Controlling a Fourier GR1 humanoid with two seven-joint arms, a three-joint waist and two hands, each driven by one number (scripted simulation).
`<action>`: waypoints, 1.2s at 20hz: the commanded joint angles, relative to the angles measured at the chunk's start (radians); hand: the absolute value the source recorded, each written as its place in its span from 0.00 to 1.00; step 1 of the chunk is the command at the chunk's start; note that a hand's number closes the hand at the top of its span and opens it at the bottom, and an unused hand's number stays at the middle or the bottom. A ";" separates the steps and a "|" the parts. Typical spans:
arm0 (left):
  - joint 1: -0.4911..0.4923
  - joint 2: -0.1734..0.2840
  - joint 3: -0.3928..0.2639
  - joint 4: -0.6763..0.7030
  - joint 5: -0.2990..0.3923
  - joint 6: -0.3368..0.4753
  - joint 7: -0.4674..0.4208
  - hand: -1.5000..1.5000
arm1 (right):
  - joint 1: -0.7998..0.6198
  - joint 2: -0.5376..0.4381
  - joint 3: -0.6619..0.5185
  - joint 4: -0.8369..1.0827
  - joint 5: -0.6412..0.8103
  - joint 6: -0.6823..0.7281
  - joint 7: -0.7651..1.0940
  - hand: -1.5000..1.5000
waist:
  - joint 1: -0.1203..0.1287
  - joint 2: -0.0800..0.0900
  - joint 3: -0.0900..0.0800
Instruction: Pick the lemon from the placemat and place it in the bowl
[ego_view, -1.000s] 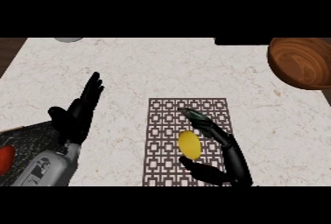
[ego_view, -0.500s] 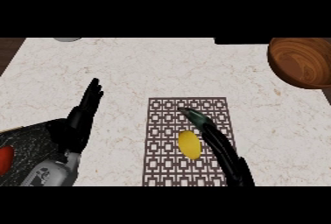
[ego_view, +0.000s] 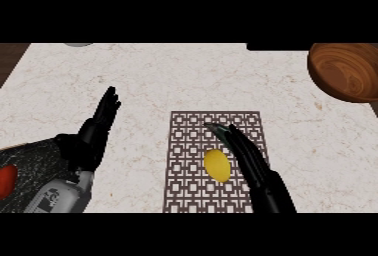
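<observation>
The lemon lay on the patterned placemat, just left of the right hand, whose fingers were straight and held together beside it, so a good grasp meant curling them round its middle before lifting toward the wooden bowl.

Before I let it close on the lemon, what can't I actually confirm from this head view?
- Contact: the right hand lies along the lemon on the placemat; touching or just beside, the steep downward view doesn't tell.
- Bowl: cut off by the right edge and top band.
- Grey object at the counter's far edge: mostly cut off, unidentifiable.
- Left hand: open and resting at the left.
</observation>
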 joint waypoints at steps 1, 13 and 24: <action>0.027 -0.002 -0.002 -0.012 -0.012 -0.016 -0.013 0.50 | 0.012 -0.034 -0.007 -0.088 -0.013 0.169 0.197 0.00 | -0.001 -0.001 0.001; 0.022 -0.052 0.082 -0.026 -0.099 -0.062 0.044 0.50 | -0.039 0.099 -0.082 0.168 -0.055 0.256 0.107 0.00 | 0.003 0.002 0.002; 0.044 -0.140 0.102 -0.018 -0.169 -0.094 0.043 0.50 | 0.127 0.107 -0.060 0.098 -0.083 0.200 -0.070 0.00 | 0.001 0.001 0.002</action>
